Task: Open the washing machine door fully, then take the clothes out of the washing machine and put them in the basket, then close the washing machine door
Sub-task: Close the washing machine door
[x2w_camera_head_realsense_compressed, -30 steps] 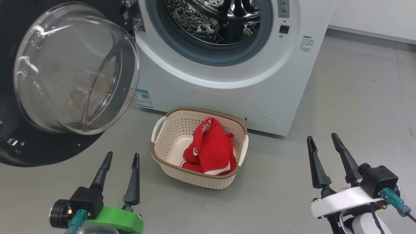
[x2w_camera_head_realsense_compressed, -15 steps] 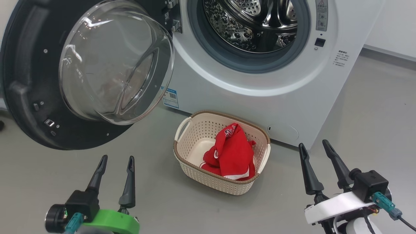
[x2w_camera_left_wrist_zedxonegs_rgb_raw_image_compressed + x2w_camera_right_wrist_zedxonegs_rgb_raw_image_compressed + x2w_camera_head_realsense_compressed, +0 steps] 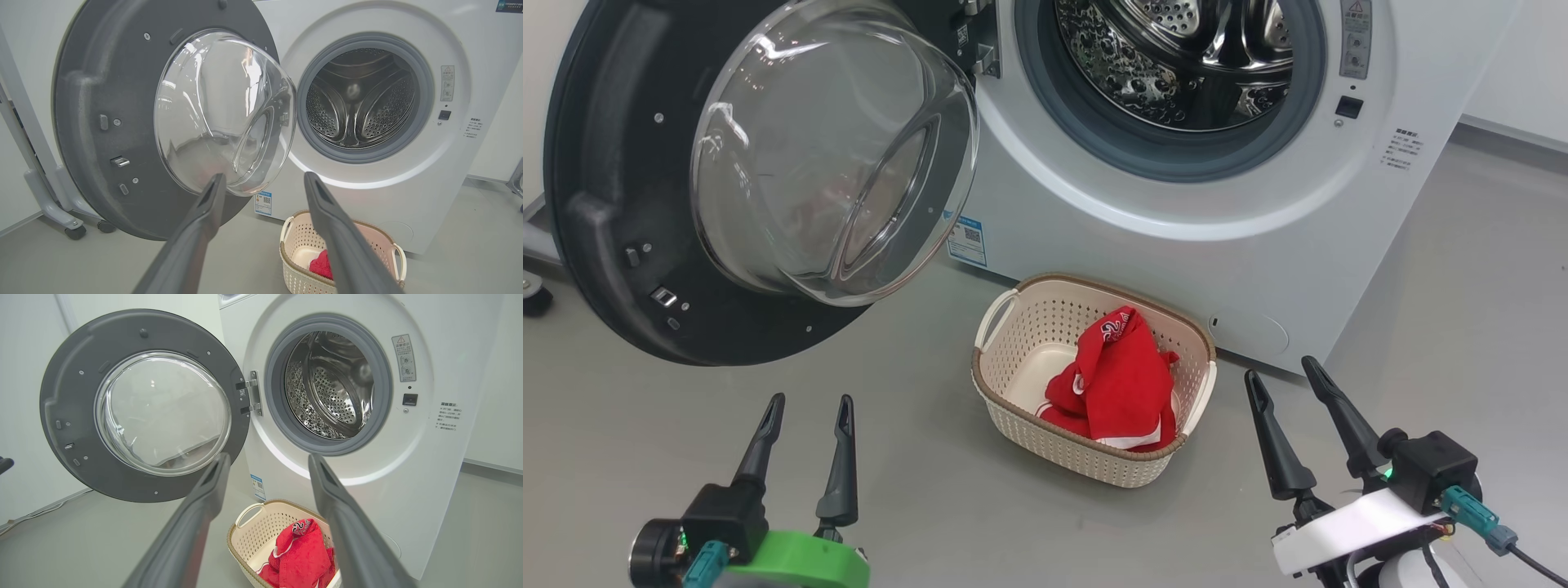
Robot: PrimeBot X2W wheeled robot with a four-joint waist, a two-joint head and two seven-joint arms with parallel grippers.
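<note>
Head view, and both my claws hang low over the floor, spread wide and gripping nothing: left claw on my left, right claw on my right. Between them and a little ahead sits the basket, with the red clothes heaped inside it, nearer my right claw. Ahead of my left claw, the washing machine door is swung right out, glass bowl bulging toward me. Beyond the basket the washing machine gapes, and its steel drum looks bare from both wrist views, though the grey seal hides its lowest front part. My call: opening done, unloading apparently done, only closing the door left, and my left claw is the nearer one.
</note>
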